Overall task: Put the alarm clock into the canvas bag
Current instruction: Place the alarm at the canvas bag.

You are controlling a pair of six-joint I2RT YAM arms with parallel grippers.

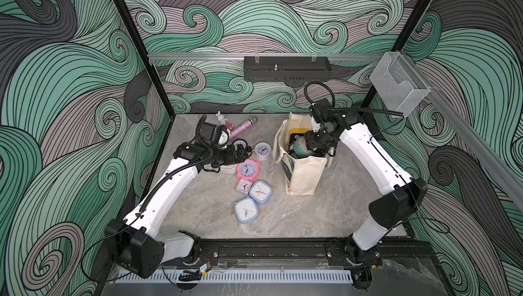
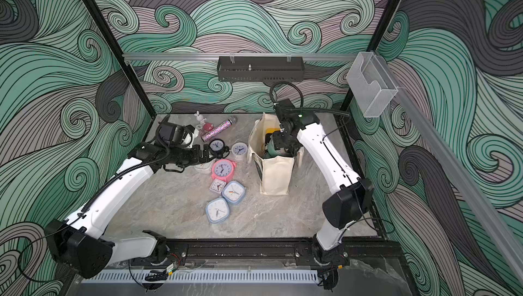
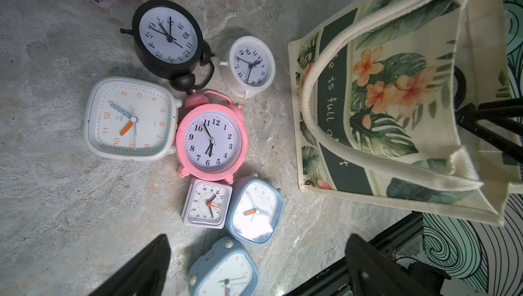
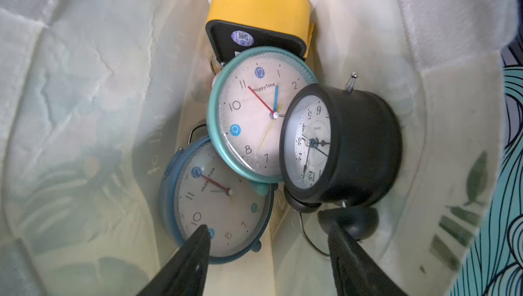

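Right gripper (image 4: 270, 232) sat inside mouth of canvas bag (image 1: 305, 175), jaws apart, grasping nothing. Black alarm clock (image 4: 353, 144) lay on its side in bag, just past fingertips, overlapping teal clock (image 4: 249, 110) in right wrist view. Blue clock (image 4: 215, 201) and yellow clock (image 4: 260, 8) lay in bag too. Left gripper (image 3: 259, 240) hovered, jaws spread wide, empty, above clock cluster on counter (image 1: 339, 209) beside bag, pink clock (image 3: 212, 141) in middle.
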